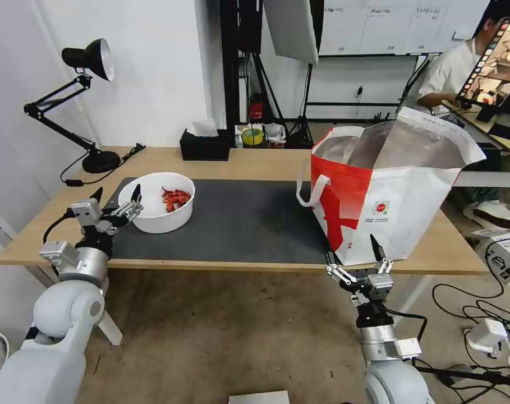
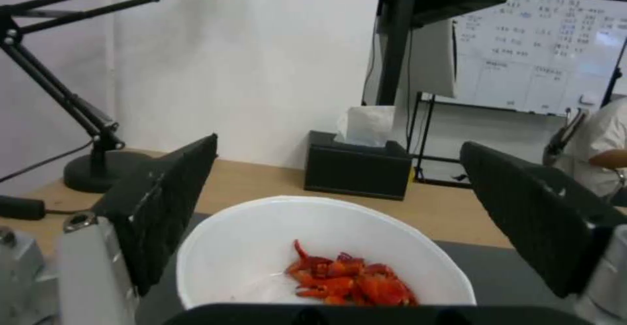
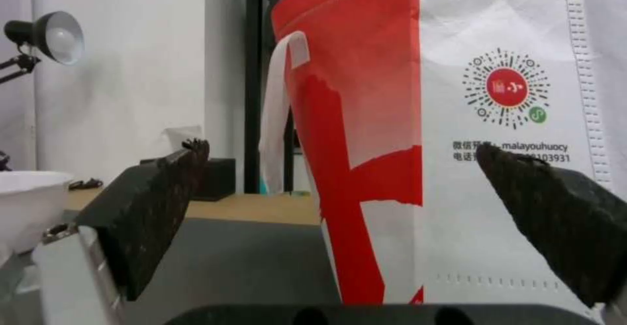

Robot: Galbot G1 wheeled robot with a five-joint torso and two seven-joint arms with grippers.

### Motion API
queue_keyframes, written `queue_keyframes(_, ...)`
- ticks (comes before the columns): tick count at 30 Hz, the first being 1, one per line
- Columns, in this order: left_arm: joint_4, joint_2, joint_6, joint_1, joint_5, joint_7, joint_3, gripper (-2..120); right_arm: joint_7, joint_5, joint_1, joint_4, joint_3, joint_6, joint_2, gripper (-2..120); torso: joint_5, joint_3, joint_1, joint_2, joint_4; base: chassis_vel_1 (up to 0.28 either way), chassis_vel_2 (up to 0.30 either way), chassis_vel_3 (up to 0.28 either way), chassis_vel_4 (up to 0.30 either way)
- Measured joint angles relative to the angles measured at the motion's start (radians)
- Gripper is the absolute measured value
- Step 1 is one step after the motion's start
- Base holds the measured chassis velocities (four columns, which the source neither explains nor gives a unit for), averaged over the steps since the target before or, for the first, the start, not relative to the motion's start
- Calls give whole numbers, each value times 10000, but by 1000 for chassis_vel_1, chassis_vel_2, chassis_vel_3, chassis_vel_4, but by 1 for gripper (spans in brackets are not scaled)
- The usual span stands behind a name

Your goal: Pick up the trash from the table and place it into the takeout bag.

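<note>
A white bowl (image 1: 154, 216) with red shells (image 1: 175, 198) stands on the dark grey mat (image 1: 249, 221) at the left of the table (image 1: 255, 160). My left gripper (image 1: 116, 194) hovers open at the bowl's near-left rim, and nothing is between its fingers. The left wrist view shows the bowl (image 2: 254, 237) and shells (image 2: 352, 281) just ahead of the open left gripper (image 2: 338, 145). The red-and-white takeout bag (image 1: 389, 196) stands open at the table's right end. My right gripper (image 1: 353, 253) is open above the table's front edge, facing the bag (image 3: 457, 119).
A black desk lamp (image 1: 89, 112) stands at the back left corner. A black tissue box (image 1: 205, 145) sits at the back edge. Cables and a white device (image 1: 487, 334) lie on the floor at the right. A person sits behind the bag.
</note>
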Motion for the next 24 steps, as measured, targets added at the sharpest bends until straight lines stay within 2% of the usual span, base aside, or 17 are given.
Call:
queue_keyframes(5, 426, 418, 76, -453, -163, 15, 398, 100, 11, -6, 4, 0, 129, -24, 5, 100, 0, 0, 0, 0, 0, 0, 0, 0, 0)
queue_keyframes(14, 842, 717, 516, -804, -179, -26, 720, 100, 15, 6, -10, -1, 351, -38, -12, 100, -1, 0, 0, 0, 0, 0, 0, 0, 0)
queue_keyframes(24, 1445, 1167, 1419, -1316, -711, -796, 877, 100, 15, 2, -44, -18, 320, -59, 16, 100, -1, -1, 0, 0, 0, 0, 0, 0, 0)
